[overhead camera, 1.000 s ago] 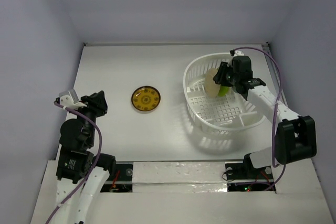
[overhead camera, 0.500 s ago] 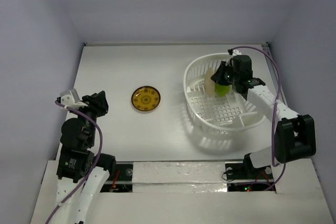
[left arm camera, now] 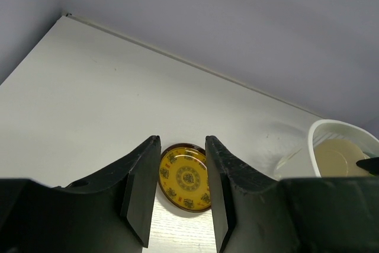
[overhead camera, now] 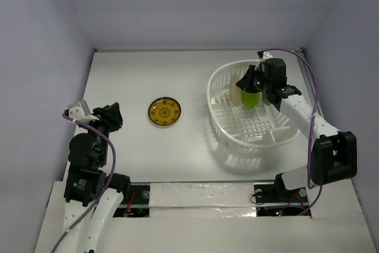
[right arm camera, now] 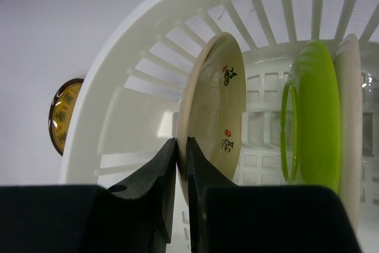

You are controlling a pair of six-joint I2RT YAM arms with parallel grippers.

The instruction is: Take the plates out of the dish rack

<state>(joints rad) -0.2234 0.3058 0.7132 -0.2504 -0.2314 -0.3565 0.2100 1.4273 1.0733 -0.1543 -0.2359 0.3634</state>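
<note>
Step in hand: judged to be lifting the cream-beige round plate (right arm camera: 213,105) out of the large white slotted plastic dish rack (right arm camera: 112,81).
Right pincer (right arm camera: 182,146): clenched on the cream plate's upper rim, one finger on each face.
Handling: raise it straight up and keep the plate on edge until it is above the rack's rim. The bite is thin, so the plate may pivot; go slowly.
Cream plate: upright, directly below the right pincer.
Lime green round plate (right arm camera: 314,111): upright, just right of that pincer, apart from the cream plate.
Pale-backed plate (right arm camera: 349,117): close behind the green one; whether they touch cannot be told.
Amber-orange patterned plate (overhead camera: 164,112): flat on the table (overhead camera: 130,75), well left of that pincer.
Left pincer (left arm camera: 182,143): released, empty, with the amber plate ahead.
</note>
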